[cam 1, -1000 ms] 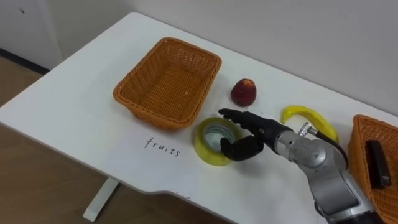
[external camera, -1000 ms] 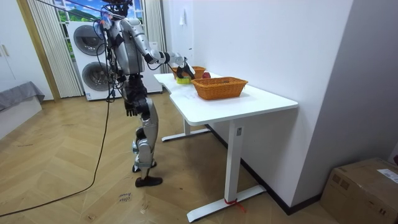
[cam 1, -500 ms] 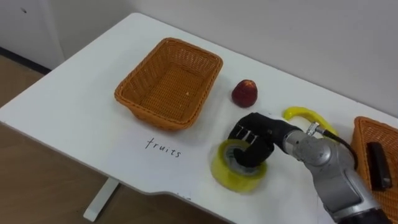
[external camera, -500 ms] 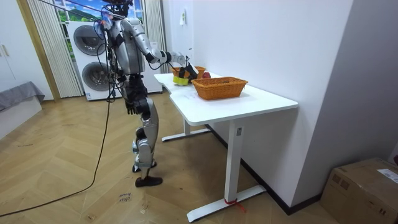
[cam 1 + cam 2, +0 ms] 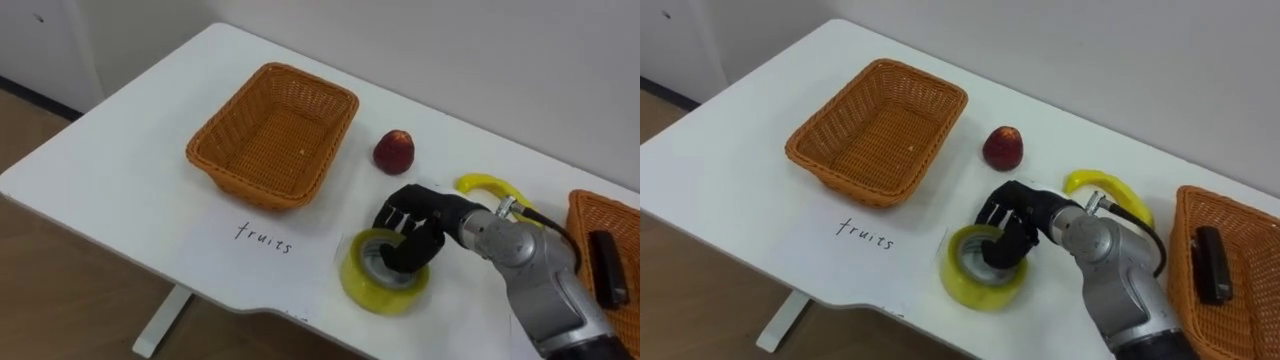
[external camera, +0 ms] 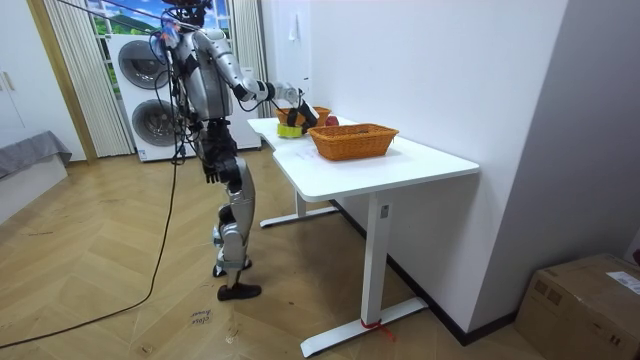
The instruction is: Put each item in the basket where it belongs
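Step in hand: office supplies. My right hand (image 5: 410, 226) grips the yellow tape roll (image 5: 378, 284), fingers curled into its core. The roll is tilted near the bench (image 5: 130, 180) front edge, possibly off the surface. Next: carry it right to the supplies basket (image 5: 1182, 240).

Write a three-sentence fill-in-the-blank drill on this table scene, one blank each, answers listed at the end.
1. The yellow roll of tape is gripped by the curled fingers of the robot's ____ hand.
2. The rectangular orange wicker basket at the robot's left is ____.
3. The round ____ apple lies between that basket and the curved yellow banana.
Missing words: right; empty; red.
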